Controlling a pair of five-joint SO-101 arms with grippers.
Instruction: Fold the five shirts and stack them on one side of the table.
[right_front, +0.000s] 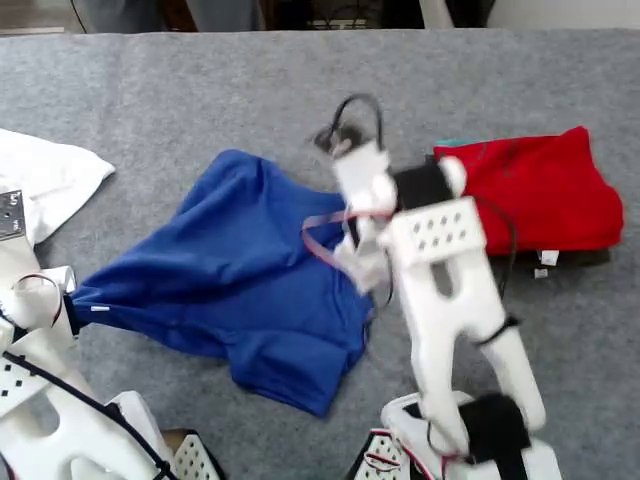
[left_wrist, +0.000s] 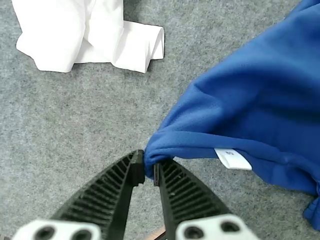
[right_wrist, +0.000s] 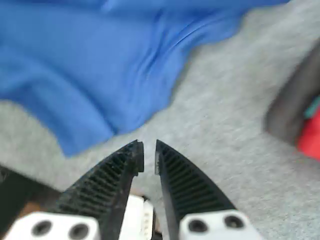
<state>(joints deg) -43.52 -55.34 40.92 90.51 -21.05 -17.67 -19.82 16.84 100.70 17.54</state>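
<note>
A blue shirt (right_front: 240, 270) lies spread and rumpled in the middle of the grey table. My left gripper (left_wrist: 149, 167) is shut on its near-left corner (left_wrist: 160, 150), close to a white label (left_wrist: 233, 159); in the high view this gripper (right_front: 70, 298) sits at the shirt's left tip. My right gripper (right_wrist: 148, 150) hovers above the table just off the blue shirt's (right_wrist: 85, 65) right edge, its fingers nearly together with nothing between them. From above, the right gripper (right_front: 358, 262) hangs over that edge. A folded red shirt (right_front: 540, 190) tops a stack at the right.
A crumpled white shirt (right_front: 45, 175) lies at the left edge, also in the left wrist view (left_wrist: 85, 32). Darker folded cloth (right_front: 580, 262) peeks from under the red shirt. Both arm bases stand at the near edge. Bare grey table (right_front: 300, 90) stretches across the back.
</note>
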